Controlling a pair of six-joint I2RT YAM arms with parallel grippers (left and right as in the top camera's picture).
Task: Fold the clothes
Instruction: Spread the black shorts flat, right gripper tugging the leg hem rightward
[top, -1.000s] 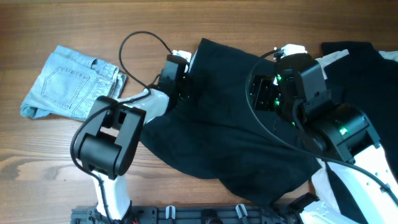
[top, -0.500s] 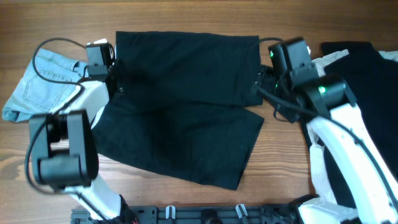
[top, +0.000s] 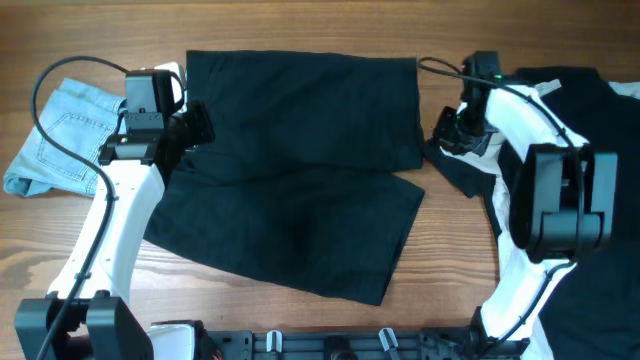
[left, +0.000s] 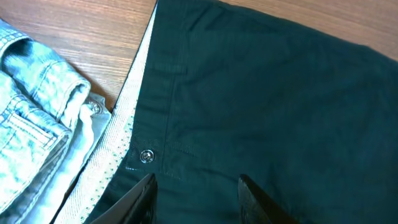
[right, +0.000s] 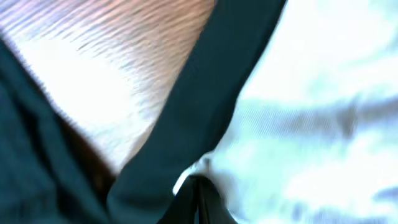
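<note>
The black shorts lie spread flat in the middle of the table, folded over so the upper layer covers the far half. My left gripper hovers over their left edge. In the left wrist view it is open above the black fabric, beside a metal snap and white lining, with nothing between the fingers. My right gripper is just right of the shorts, at the edge of the heap of black and off-white garments. The blurred right wrist view shows it shut over a black strip and white cloth.
Folded light-blue denim shorts lie at the far left, close to my left arm, and also show in the left wrist view as denim. Bare wooden table runs along the far edge. The black frame rail borders the near edge.
The bunched shorts were pulled out flat. My left gripper has opened and let go of their left edge. The right gripper has shut and swung right toward the heap.
</note>
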